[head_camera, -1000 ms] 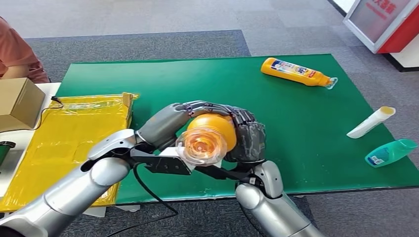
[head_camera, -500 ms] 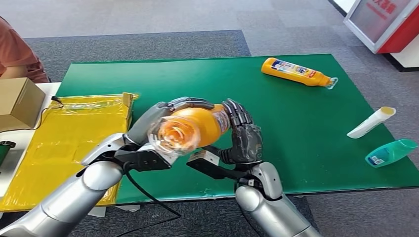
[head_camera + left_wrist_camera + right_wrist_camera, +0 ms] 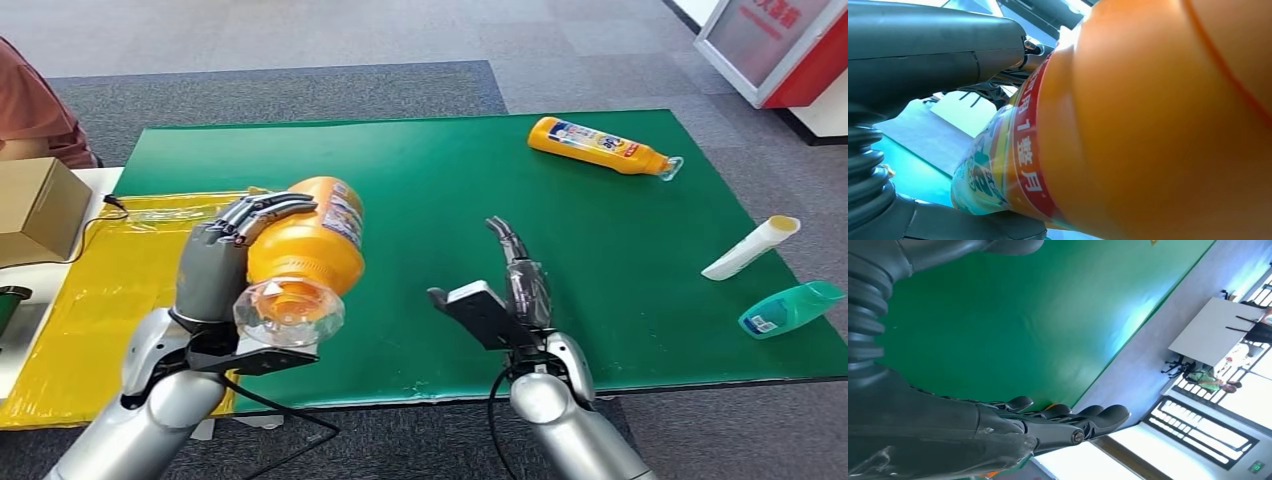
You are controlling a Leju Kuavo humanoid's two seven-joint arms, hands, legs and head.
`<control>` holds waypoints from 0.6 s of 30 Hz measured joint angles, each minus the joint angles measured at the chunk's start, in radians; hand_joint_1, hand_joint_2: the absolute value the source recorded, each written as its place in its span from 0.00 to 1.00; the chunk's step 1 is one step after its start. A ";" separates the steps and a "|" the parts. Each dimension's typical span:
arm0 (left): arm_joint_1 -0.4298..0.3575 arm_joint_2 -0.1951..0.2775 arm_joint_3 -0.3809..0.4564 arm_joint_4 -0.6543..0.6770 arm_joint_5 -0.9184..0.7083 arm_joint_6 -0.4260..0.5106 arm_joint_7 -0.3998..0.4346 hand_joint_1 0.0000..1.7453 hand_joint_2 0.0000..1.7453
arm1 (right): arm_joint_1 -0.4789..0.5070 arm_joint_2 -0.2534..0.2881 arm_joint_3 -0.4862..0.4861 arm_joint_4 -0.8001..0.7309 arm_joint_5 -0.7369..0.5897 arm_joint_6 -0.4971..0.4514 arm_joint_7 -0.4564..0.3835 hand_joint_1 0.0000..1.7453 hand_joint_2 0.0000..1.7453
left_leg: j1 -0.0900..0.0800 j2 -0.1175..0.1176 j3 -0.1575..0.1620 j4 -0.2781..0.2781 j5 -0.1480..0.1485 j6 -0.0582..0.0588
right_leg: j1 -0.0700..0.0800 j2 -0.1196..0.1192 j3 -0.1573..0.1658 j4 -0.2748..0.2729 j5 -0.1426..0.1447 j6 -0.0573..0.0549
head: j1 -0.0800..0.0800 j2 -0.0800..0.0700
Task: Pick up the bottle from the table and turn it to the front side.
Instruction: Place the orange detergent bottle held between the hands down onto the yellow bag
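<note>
An orange bottle (image 3: 305, 245) with a clear cap and a printed label is held up above the left side of the green table (image 3: 450, 180). My left hand (image 3: 215, 260) grips it, fingers wrapped over its top. Its clear end points toward me. Close up in the left wrist view, the bottle (image 3: 1148, 120) shows its red and yellow label, with my left hand (image 3: 913, 55) around it. My right hand (image 3: 515, 275) stands apart to the right, edge-on, fingers straight and holding nothing. The right wrist view has the same hand (image 3: 998, 425) stretched out over the green surface.
A second orange bottle (image 3: 600, 146) lies at the back right. A white tube (image 3: 750, 247) and a teal bottle (image 3: 790, 308) lie near the right edge. A yellow bag (image 3: 130, 290) and a cardboard box (image 3: 35, 205) are at the left, beside a person's sleeve (image 3: 35, 110).
My right hand let go of the bottle and drew away to the right, fingers straightening. My left hand carried the bottle left and up, its clear end still toward me.
</note>
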 joint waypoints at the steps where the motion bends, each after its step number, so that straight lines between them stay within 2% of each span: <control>1: 0.004 0.000 0.001 -0.002 -0.001 0.000 0.000 1.00 1.00 | 0.001 0.000 -0.004 -0.003 -0.001 0.000 0.000 0.00 1.00 | 0.000 0.000 0.000 0.000 0.000 0.000 | 0.000 0.000 0.000 0.000 0.000 0.000 | 0.000 0.000; 6: 0.016 0.000 0.006 -0.009 -0.050 0.022 0.014 1.00 1.00 | 0.006 0.000 -0.014 -0.013 -0.004 0.001 -0.001 0.00 1.00 | 0.000 0.000 0.000 0.000 0.000 0.000 | 0.000 0.000 0.000 0.000 0.000 0.000 | 0.000 0.000; 10: 0.045 0.003 0.023 -0.010 -0.353 0.137 0.108 1.00 1.00 | 0.015 0.000 -0.033 -0.042 -0.032 0.010 0.000 0.00 1.00 | 0.000 0.000 0.000 0.000 0.000 0.000 | 0.000 0.000 0.000 0.000 0.000 0.000 | 0.000 0.000; 14: 0.094 0.028 0.049 -0.002 -0.689 0.181 0.266 1.00 1.00 | 0.022 0.000 -0.062 -0.103 -0.044 0.019 0.003 0.00 1.00 | 0.000 0.000 0.000 0.000 -0.001 0.000 | 0.000 0.000 0.000 0.000 0.000 0.000 | 0.000 0.000; 16: 0.102 0.073 0.046 0.019 -0.771 0.162 0.393 1.00 1.00 | 0.024 -0.001 -0.074 -0.140 -0.045 0.027 0.006 0.00 1.00 | 0.000 0.001 0.000 0.000 -0.001 -0.001 | 0.000 0.001 -0.001 0.000 -0.001 -0.001 | 0.000 0.000; 18: 0.100 0.126 0.031 0.056 -0.787 0.140 0.518 1.00 1.00 | 0.025 -0.002 -0.084 -0.174 -0.045 0.033 0.010 0.00 1.00 | 0.000 0.001 0.001 0.000 -0.001 -0.002 | 0.000 0.001 -0.002 0.000 -0.001 -0.001 | 0.000 0.000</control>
